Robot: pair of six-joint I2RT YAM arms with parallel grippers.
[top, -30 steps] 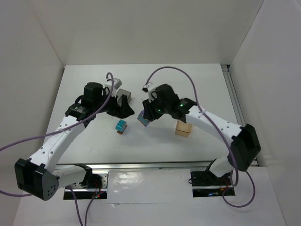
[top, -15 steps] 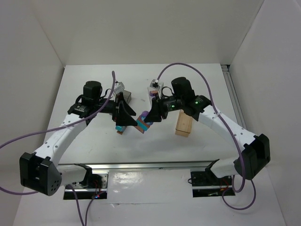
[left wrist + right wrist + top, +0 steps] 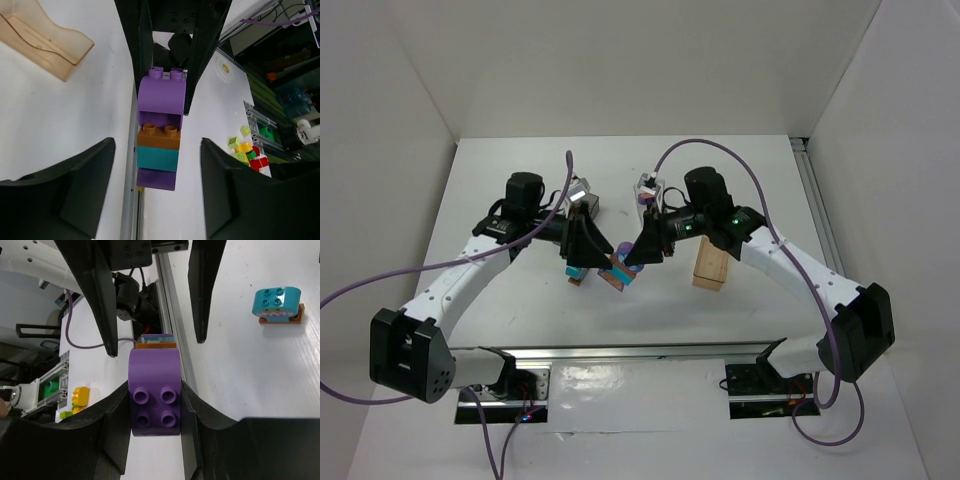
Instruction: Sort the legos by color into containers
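Note:
My right gripper is shut on a mixed lego clump: a purple arch brick, then orange-brown, teal and purple bricks. It holds the clump above the table's middle. My left gripper is open, and the clump's free end lies between its fingers without touching them. In the top view the left gripper faces the right gripper. A second clump, teal on orange-brown, lies on the table beside them. The amber bin stands to the right. The dark grey bin is behind the left wrist. I cannot make out the clear bin.
The amber bin also shows in the left wrist view. The metal rail runs along the table's near edge. Loose yellow, green and red bricks lie beyond the table. White walls close in three sides.
The right arm raised and turned the clump. The left gripper turned and moved in, so its open fingers now flank the clump's end.

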